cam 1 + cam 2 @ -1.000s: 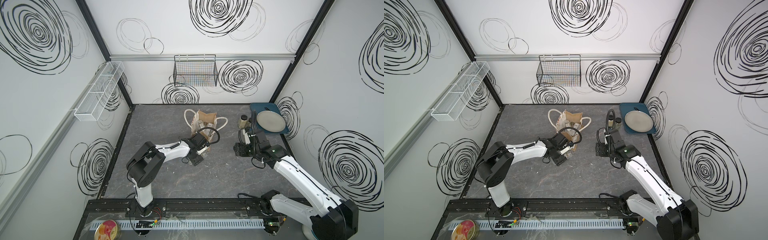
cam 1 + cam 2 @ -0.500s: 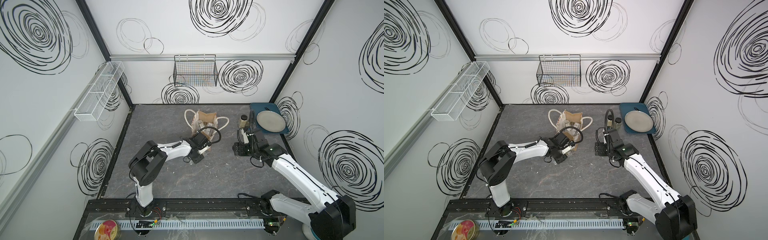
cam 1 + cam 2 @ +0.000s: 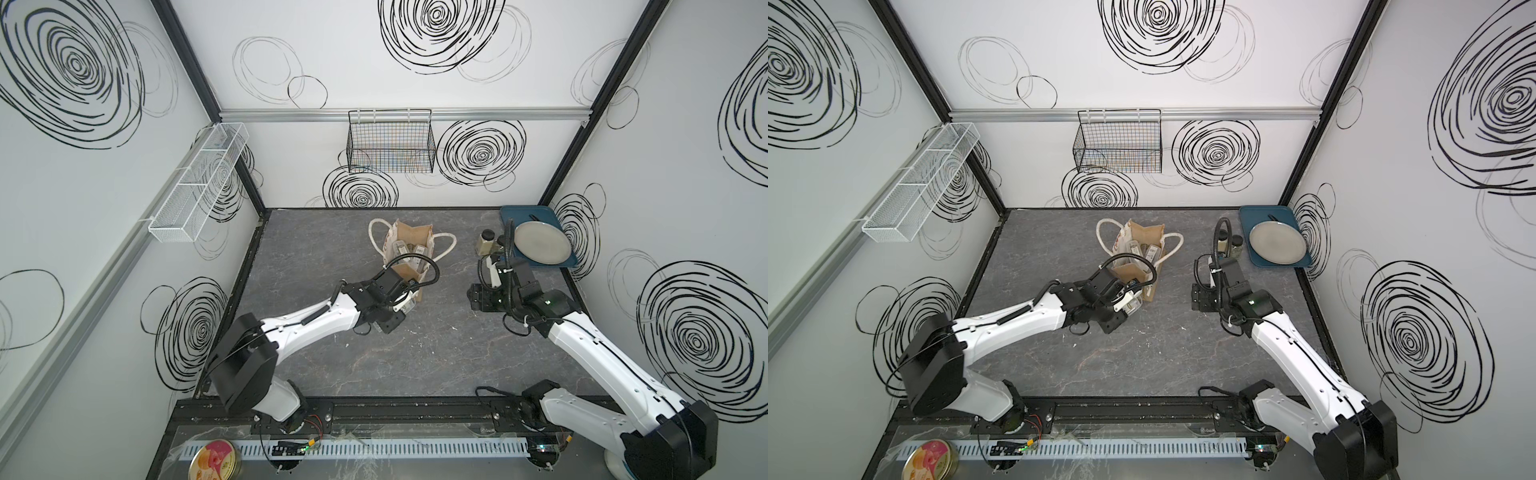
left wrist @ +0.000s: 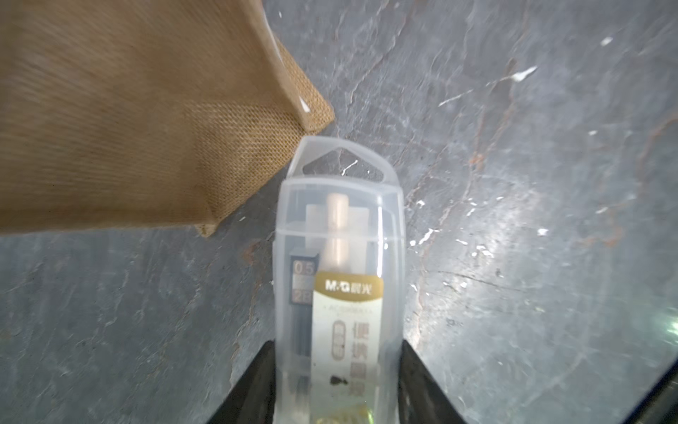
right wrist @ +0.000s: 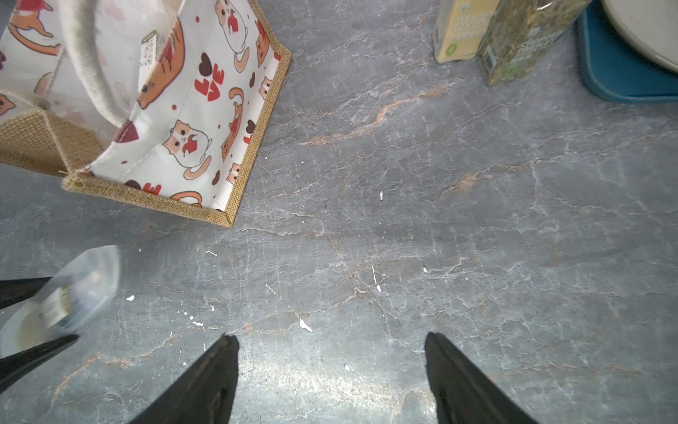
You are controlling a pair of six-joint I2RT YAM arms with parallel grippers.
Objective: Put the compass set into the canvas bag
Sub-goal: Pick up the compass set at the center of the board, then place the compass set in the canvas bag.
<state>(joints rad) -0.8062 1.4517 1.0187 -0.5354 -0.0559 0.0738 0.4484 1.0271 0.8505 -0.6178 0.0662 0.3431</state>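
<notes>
**Change.** Left gripper (image 4: 337, 354): jaws half apart a second ago, now closed on the compass set (image 4: 339, 257), a clear plastic case with a gold-banded label. The black fingers (image 4: 253, 385) press both long sides. The gripper's place in the top views hardly differs, but the arm's elbow has swung outward.

**Meaning.** Grasp judged made. The lift and the carry to the bag (image 4: 110, 110) are not yet done.

**Location.** Compass set: outside the bag, just beside its lower corner, over the table (image 4: 513, 183).

**Right gripper** (image 5: 332, 343): jaws wide, holding nothing, over bare table, apart from the bag.

**Obscured.**
- The case's rear end and the fingers' lower parts are cut off at the edge of the left wrist view.
- Whether the case rests on the table or is lifted: cannot tell.
- In both top views the wrist and cable cover most of the grip.
- Two pale oblong items (image 3: 400, 249) lie inside the bag, identity unclear.
- In the right wrist view the case is blurred.
</notes>
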